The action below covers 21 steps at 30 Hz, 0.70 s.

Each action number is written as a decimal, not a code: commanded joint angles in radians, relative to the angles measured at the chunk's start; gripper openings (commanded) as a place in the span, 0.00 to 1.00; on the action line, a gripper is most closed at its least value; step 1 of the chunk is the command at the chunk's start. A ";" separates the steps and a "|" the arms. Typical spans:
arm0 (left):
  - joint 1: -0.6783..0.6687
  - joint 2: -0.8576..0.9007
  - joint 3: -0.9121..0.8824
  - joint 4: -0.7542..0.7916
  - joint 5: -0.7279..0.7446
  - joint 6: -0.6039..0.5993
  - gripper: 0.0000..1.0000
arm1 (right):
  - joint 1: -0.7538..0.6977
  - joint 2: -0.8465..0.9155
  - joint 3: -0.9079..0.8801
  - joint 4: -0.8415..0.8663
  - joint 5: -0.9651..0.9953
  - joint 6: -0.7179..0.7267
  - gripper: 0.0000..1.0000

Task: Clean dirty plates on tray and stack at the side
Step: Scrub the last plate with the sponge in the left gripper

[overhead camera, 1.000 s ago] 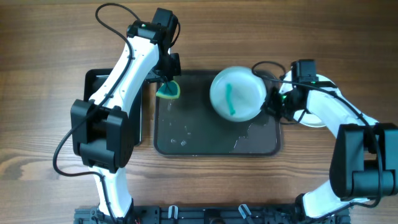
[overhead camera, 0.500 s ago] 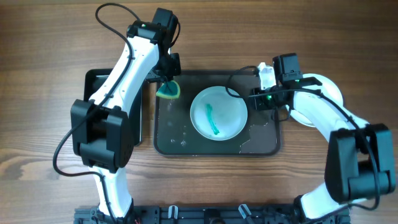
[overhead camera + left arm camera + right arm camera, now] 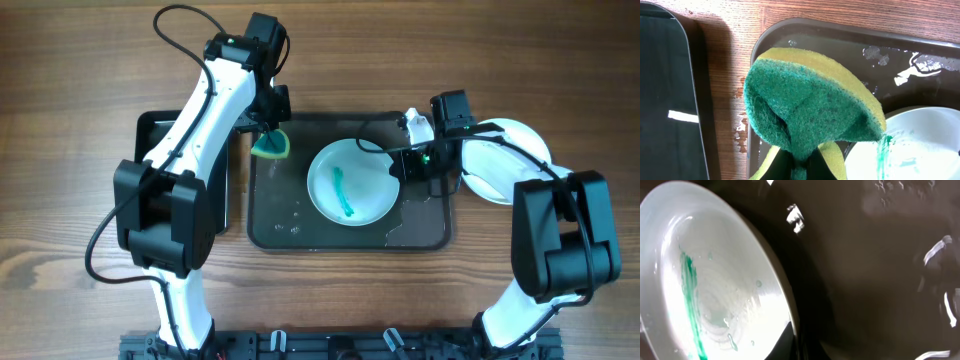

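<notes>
A white plate (image 3: 350, 182) with a teal smear lies on the middle of the dark grey tray (image 3: 290, 225). My right gripper (image 3: 398, 167) is shut on its right rim; in the right wrist view one dark finger (image 3: 790, 341) lies over the edge of the plate (image 3: 715, 280). My left gripper (image 3: 270, 125) is shut on a green-and-yellow sponge (image 3: 270, 147) at the tray's far left corner, left of the plate and apart from it. In the left wrist view the sponge (image 3: 810, 100) fills the middle and the plate's rim (image 3: 920, 145) shows at lower right.
White plates (image 3: 520, 137) lie on the table right of the tray, partly under my right arm. A narrower black deep tray (image 3: 148, 135) stands left of the grey tray, also in the left wrist view (image 3: 665, 100). Water drops and streaks lie on the tray floor (image 3: 875, 270).
My right gripper has brought the smeared plate from the tray's far right down to its middle. The left arm and the sponge have not moved.
</notes>
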 commanded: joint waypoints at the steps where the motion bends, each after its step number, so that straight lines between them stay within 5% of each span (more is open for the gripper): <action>1: -0.004 0.000 0.017 0.001 0.012 0.011 0.04 | 0.002 0.000 0.055 -0.058 -0.043 0.356 0.05; 6: -0.004 0.000 0.014 0.001 0.039 0.003 0.04 | 0.160 0.011 0.053 0.030 0.152 0.614 0.04; 12: -0.017 0.001 -0.096 0.070 0.080 0.005 0.04 | 0.232 0.013 0.053 0.055 0.218 0.622 0.04; 21: -0.162 0.015 -0.405 0.451 0.090 0.012 0.04 | 0.232 0.013 0.053 0.062 0.206 0.615 0.04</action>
